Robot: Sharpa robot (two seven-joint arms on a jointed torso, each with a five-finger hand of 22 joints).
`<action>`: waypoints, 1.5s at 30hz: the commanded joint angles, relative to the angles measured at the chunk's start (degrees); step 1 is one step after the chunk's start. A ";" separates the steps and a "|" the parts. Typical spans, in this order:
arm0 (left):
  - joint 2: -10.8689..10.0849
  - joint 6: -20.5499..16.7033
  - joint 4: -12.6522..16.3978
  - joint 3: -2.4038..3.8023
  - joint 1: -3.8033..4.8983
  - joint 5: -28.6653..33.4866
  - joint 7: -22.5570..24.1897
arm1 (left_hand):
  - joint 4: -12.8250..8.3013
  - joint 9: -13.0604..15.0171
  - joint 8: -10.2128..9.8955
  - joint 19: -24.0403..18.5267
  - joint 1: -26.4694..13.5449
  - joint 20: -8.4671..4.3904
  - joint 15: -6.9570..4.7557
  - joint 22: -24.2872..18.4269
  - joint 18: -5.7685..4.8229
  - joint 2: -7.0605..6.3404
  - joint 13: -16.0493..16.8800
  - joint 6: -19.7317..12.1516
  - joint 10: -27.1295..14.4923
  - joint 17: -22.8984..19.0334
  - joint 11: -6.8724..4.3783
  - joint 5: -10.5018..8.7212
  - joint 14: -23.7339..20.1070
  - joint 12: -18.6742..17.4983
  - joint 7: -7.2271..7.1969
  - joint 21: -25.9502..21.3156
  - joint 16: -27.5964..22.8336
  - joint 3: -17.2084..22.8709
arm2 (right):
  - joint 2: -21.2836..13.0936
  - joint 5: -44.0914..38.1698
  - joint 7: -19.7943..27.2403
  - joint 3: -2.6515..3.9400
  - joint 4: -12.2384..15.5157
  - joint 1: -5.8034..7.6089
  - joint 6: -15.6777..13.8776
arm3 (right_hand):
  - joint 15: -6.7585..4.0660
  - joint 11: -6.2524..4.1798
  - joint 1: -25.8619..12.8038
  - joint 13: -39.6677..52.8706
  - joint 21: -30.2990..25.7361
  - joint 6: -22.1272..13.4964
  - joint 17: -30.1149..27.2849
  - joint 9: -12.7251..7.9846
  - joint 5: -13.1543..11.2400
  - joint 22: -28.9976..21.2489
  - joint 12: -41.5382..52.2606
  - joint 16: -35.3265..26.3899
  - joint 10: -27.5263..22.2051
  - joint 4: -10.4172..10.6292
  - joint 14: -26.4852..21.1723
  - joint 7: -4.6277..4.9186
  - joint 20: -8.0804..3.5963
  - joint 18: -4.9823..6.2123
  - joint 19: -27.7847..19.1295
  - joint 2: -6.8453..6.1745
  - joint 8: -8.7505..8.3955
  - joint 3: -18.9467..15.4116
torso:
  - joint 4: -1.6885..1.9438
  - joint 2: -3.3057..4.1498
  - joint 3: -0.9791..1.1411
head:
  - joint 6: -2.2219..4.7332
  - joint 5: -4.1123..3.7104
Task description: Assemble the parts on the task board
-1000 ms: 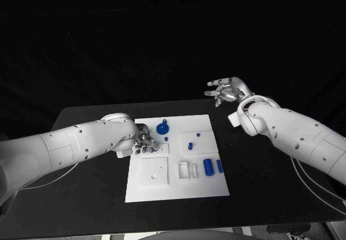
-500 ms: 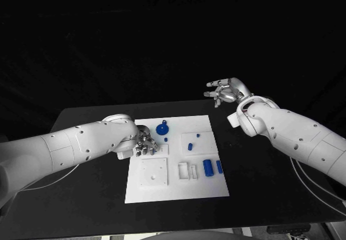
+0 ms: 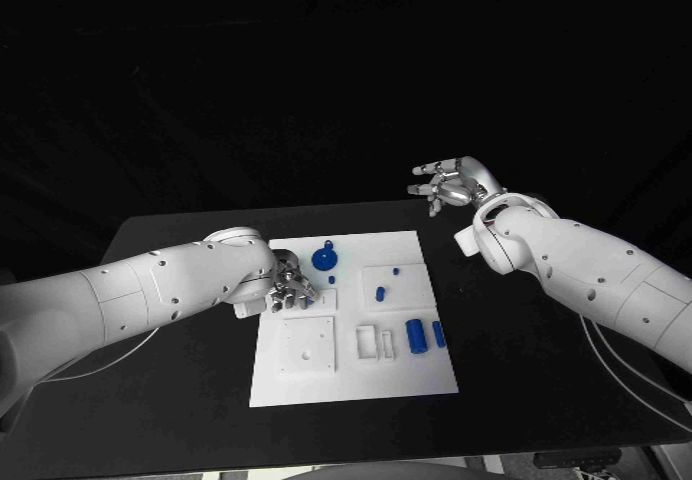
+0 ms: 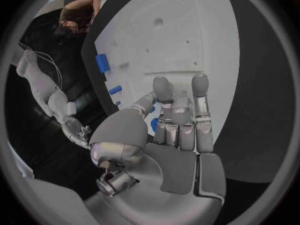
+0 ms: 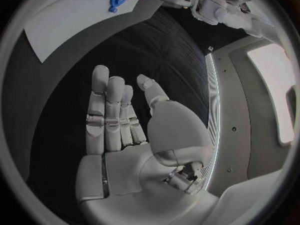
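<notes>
Just under the clenched left hand point(image 3: 289, 290) lies a blue part point(image 4: 154, 124); grasp unclear.

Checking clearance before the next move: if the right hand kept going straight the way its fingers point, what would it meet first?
Probably nothing near: the right hand is open, its fingers aimed over bare black table, with the white task board beyond. Depth is unclear, so treat that as a guess.

No visible change since earlier.
</notes>
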 commanded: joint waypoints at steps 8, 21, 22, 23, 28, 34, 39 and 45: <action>0.19 -0.67 -0.64 0.04 0.07 0.04 0.09 | 3.08 0.36 -0.21 0.52 0.75 -0.04 -0.29 1.01 -0.72 -2.32 -0.47 14.29 1.10 -0.44 -2.10 -6.10 0.22 0.22 -7.62 -0.60 -0.20 -4.30 | 0.14 -0.51 0.26 0.04 -0.17 -0.13 0.76 | -0.03 -0.04 -0.64 -0.07 0.25 -0.36 -0.10 0.04 0.22 0.11 -0.08 -0.27 -0.32 0.05 -0.51 0.36 0.01 -0.20 -0.31 -0.38 -0.21 0.43 | 0.02 -0.03 0.07 | -0.16 -0.04; 0.29 -1.00 -1.31 0.04 0.15 0.05 0.02 | 4.32 0.31 -0.36 0.54 1.48 -0.04 -0.30 1.02 -0.75 -4.28 -0.91 14.00 1.09 -1.17 -2.03 -8.00 -0.06 -0.07 -7.57 -0.92 -0.76 -6.65 | 0.24 -0.52 0.25 0.04 -0.32 -0.27 0.89 | -0.03 -0.04 -0.64 -0.07 0.25 -0.36 -0.10 0.04 0.22 0.11 -0.08 -0.27 -0.32 0.05 -0.51 0.36 0.01 -0.20 -0.31 -0.38 -0.21 0.43 | 0.02 -0.03 0.01 | -0.07 -0.11; 0.29 -1.08 -1.35 0.04 0.15 0.05 0.03 | 4.37 0.30 -0.39 0.52 1.50 -0.04 -0.30 1.02 -0.74 -4.38 -0.96 13.93 1.09 -1.33 -2.02 -8.14 -0.12 -0.13 -7.56 -0.95 -0.88 -6.74 | 0.24 -0.52 0.25 0.04 -0.32 -0.28 0.89 | -0.03 -0.04 -0.64 -0.07 0.25 -0.36 -0.10 0.04 0.22 0.11 -0.08 -0.27 -0.32 0.05 -0.51 0.36 0.01 -0.20 -0.31 -0.38 -0.21 0.43 | 0.02 -0.03 0.01 | -0.07 -0.11; 0.30 -1.12 -1.38 0.04 0.16 0.05 0.04 | 4.37 0.30 -0.39 0.52 1.50 -0.04 -0.30 1.02 -0.74 -4.38 -0.96 13.93 1.09 -1.33 -2.02 -8.14 -0.12 -0.13 -7.56 -0.95 -0.88 -6.74 | 0.24 -0.52 0.25 0.04 -0.33 -0.28 0.89 | -0.03 -0.04 -0.64 -0.07 0.25 -0.36 -0.10 0.04 0.22 0.11 -0.08 -0.27 -0.32 0.05 -0.51 0.36 0.01 -0.20 -0.31 -0.38 -0.21 0.43 | 0.01 -0.02 -0.01 | -0.06 -0.10; 0.32 -1.53 -1.48 0.04 0.17 0.07 0.34 | 4.88 0.08 -0.55 0.55 1.74 -0.04 -0.30 1.00 -0.74 -5.02 -1.31 13.72 1.12 -1.63 -1.97 -8.97 -0.16 -0.30 -7.49 -1.19 -1.20 -7.33 | 0.28 -0.51 0.25 0.04 -0.37 -0.33 0.90 | -0.03 -0.04 -0.64 -0.07 0.25 -0.36 -0.10 0.04 0.22 0.11 -0.08 -0.27 -0.32 0.05 -0.51 0.36 0.01 -0.20 -0.31 -0.38 -0.21 0.43 | 0.04 -0.02 -0.01 | -0.08 -0.12; 0.27 -1.73 -1.38 0.04 0.18 0.47 0.84 | 7.28 -0.41 -0.67 0.57 1.65 -0.08 -0.32 1.04 -0.85 -7.90 -1.69 14.01 1.12 -1.49 -1.92 -10.89 -0.19 -0.13 -7.48 -1.41 -1.20 -8.37 | 0.37 -0.51 0.27 0.04 -0.46 -0.46 0.93 | -0.01 -0.02 -0.69 -0.07 0.21 -0.59 -0.12 0.03 0.21 0.09 -0.06 -0.28 -0.33 0.13 -0.53 0.38 0.02 -0.20 -0.32 -0.39 -0.22 0.46 | 0.03 -0.03 0.01 | -0.14 -0.12; 0.13 -1.75 -1.26 0.05 0.18 0.83 1.16 | 10.23 -0.66 -0.65 0.51 1.63 -0.24 -0.43 1.06 -0.87 -12.32 -1.97 14.46 1.13 -1.34 -1.98 -11.07 -0.27 -0.12 -7.54 -1.45 -1.19 -6.85 | 0.39 -0.51 0.28 0.04 -0.49 -0.54 0.93 | -0.01 -0.02 -0.69 -0.07 0.21 -0.59 -0.12 0.03 0.21 0.09 -0.06 -0.28 -0.33 0.13 -0.53 0.38 0.02 -0.20 -0.32 -0.39 -0.22 0.46 | 0.05 0.00 0.00 | -0.18 -0.13; 0.08 -2.09 -1.23 0.05 0.18 0.96 1.43 | 15.98 -1.23 -0.82 0.42 4.26 -0.29 -0.47 1.05 -0.87 -16.29 -2.61 14.75 1.12 -1.26 -1.96 -11.14 -0.41 0.01 -7.45 -1.44 -1.44 -4.20 | 0.46 -0.51 0.30 0.04 -0.52 -0.59 0.92 | -0.01 0.00 -0.67 -0.08 0.19 -0.83 -0.13 0.02 0.18 0.07 -0.08 -0.29 -0.35 0.13 -0.53 0.40 0.02 -0.20 -0.32 -0.42 -0.23 0.43 | 0.04 -0.03 0.01 | -0.15 -0.11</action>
